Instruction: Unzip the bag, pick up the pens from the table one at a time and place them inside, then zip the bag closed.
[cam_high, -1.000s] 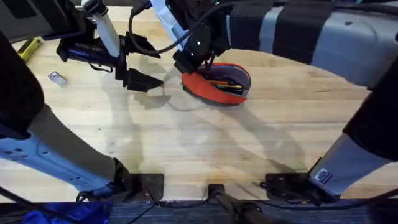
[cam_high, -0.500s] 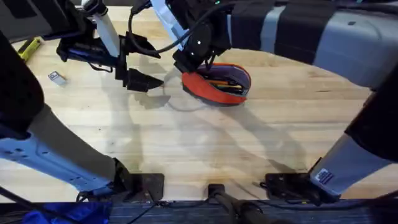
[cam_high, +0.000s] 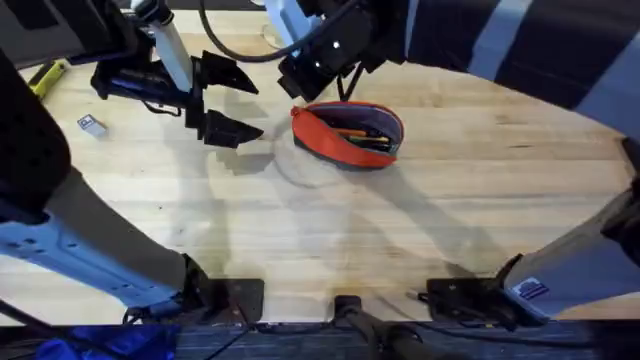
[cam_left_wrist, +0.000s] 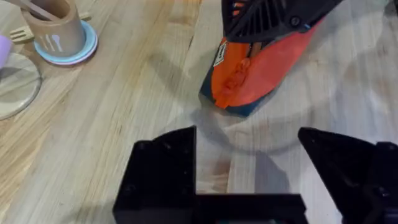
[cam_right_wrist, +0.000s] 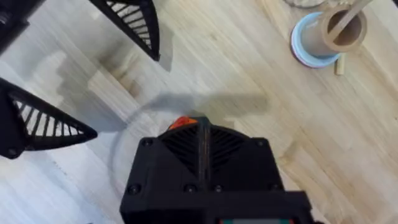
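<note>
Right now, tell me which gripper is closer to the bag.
The right gripper: it hovers shut just above the end of the bag, while the left gripper hangs open off to the side.

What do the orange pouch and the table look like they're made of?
The bag looks like soft woven fabric, matte orange over a navy base: it sags and creases. The table looks like butcher-block wood with a smooth, slightly glossy finish: pale glued planks with grain lines.

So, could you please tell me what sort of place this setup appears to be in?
Probably a robotics lab workbench: two arms mounted at the edge of a butcher-block table, with staged props on it, an orange pencil bag and a small utensil cup on a coaster.
</note>
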